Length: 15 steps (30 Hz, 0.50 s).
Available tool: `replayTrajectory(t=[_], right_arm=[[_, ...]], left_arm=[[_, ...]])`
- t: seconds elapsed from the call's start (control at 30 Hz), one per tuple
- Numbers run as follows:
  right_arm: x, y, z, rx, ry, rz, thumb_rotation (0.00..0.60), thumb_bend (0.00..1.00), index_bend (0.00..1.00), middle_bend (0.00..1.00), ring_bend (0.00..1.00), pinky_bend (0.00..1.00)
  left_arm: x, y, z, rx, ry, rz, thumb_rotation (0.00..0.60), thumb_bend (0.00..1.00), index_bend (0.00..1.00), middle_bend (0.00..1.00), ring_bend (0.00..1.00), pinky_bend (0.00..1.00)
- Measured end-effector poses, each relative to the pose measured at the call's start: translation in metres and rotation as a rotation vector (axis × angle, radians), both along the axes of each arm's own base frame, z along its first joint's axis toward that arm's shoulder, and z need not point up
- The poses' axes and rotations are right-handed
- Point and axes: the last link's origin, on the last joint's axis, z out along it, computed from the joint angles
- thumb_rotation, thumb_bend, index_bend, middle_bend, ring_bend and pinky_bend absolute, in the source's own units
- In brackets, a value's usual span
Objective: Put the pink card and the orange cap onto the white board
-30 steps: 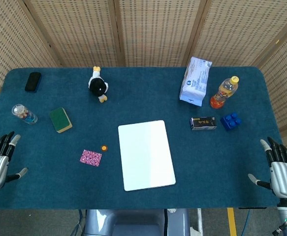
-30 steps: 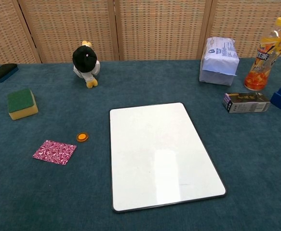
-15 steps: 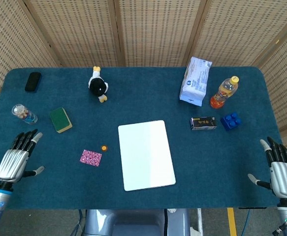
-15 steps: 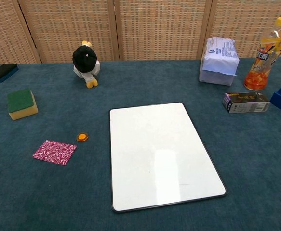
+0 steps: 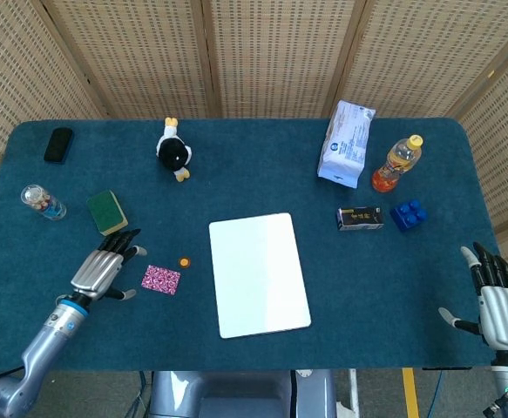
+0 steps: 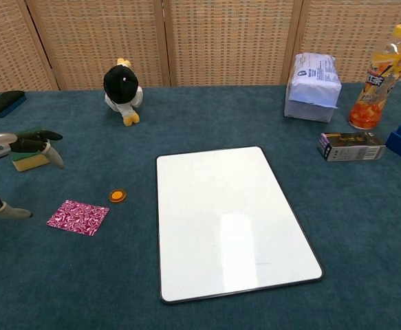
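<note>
Both task items lie untouched beside the white board (image 5: 259, 274), but the left robot hand (image 5: 104, 270), fingers spread and empty, has advanced beside the pink card (image 5: 161, 279), nearing a pickup.

- The place looked like a robot test or demo space, not a home: a table (image 5: 236, 174) covered in dark teal felt stood against woven cane screens (image 5: 280, 52).
- Unrelated props lay spread apart on it: a plush penguin (image 5: 174, 153), sponge (image 5: 107, 212), juice bottle (image 5: 397, 163) and blue block (image 5: 409, 213).
</note>
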Motion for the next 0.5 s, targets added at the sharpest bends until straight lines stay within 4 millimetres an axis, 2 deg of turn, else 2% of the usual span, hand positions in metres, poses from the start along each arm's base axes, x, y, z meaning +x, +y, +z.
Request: replayTrajectory(t=[0.5], right_arm=[[0.000,0.000,0.000,0.001,-0.004,0.001,0.600,0.00,0.06,0.00,0.00,0.00]], left_arm=[[0.010,0.011,-0.028,-0.102,0.088,0.071,0.600,0.17,0.29,0.00,0.00,0.00]])
